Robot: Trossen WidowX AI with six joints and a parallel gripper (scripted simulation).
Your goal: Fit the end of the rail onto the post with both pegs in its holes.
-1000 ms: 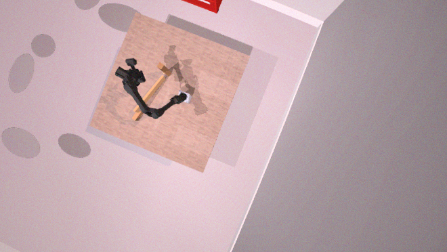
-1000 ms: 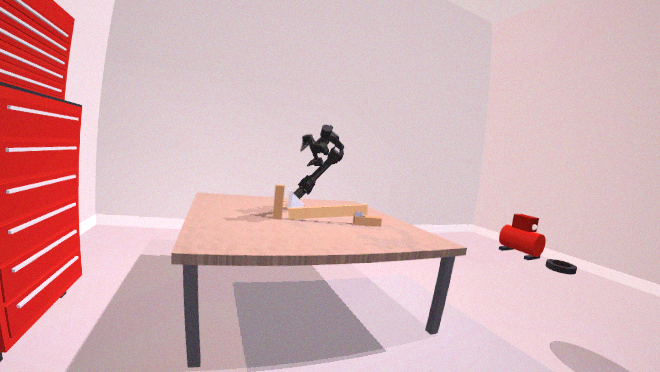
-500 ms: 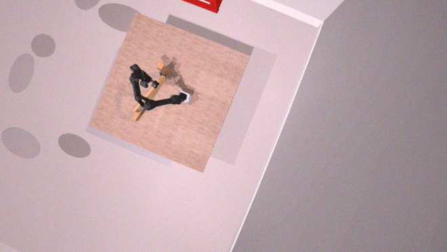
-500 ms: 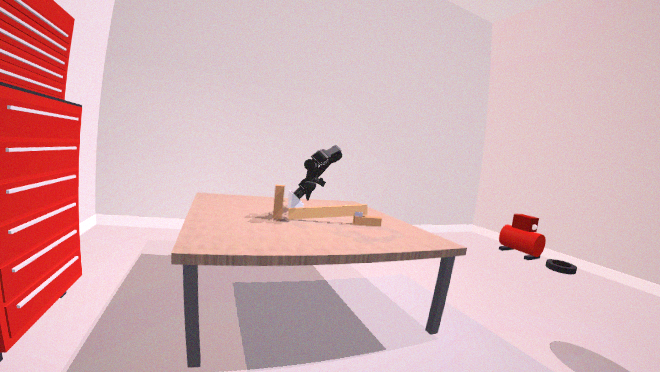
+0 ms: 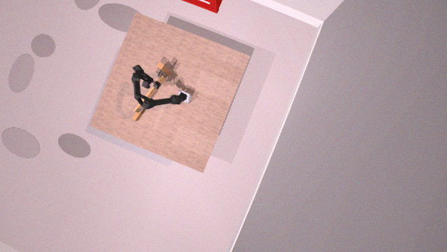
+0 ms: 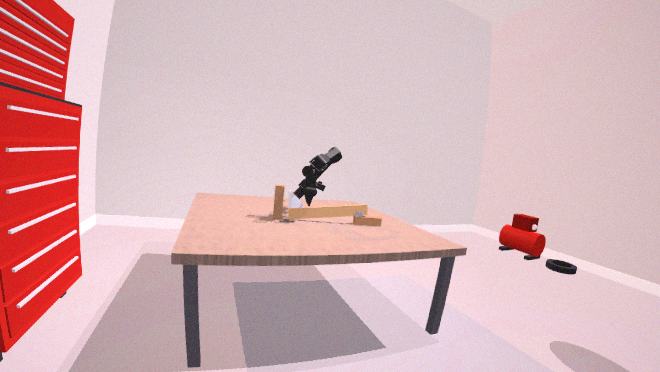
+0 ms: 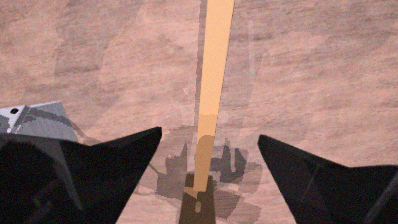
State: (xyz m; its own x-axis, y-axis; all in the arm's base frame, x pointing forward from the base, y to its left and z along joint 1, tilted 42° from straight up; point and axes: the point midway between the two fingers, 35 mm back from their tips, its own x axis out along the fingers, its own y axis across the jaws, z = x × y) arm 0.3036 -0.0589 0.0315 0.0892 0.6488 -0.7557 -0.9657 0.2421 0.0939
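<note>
The long wooden rail slopes down from the bracket on the low footboard block to its near end, low at the table in front of the post. The post stands upright, a small gap from the rail's end in the exterior view. The pegs are too small and shaded to judge. My gripper is open and empty, pointing down just above the rail, nearer its post end. In the wrist view the rail runs between the fingertips, touching neither.
The arm's white base stands on the wooden table, to one side of the rail. It shows at the left edge of the wrist view. The arm bends across above the rail's far part. A red tool cabinet stands on the floor.
</note>
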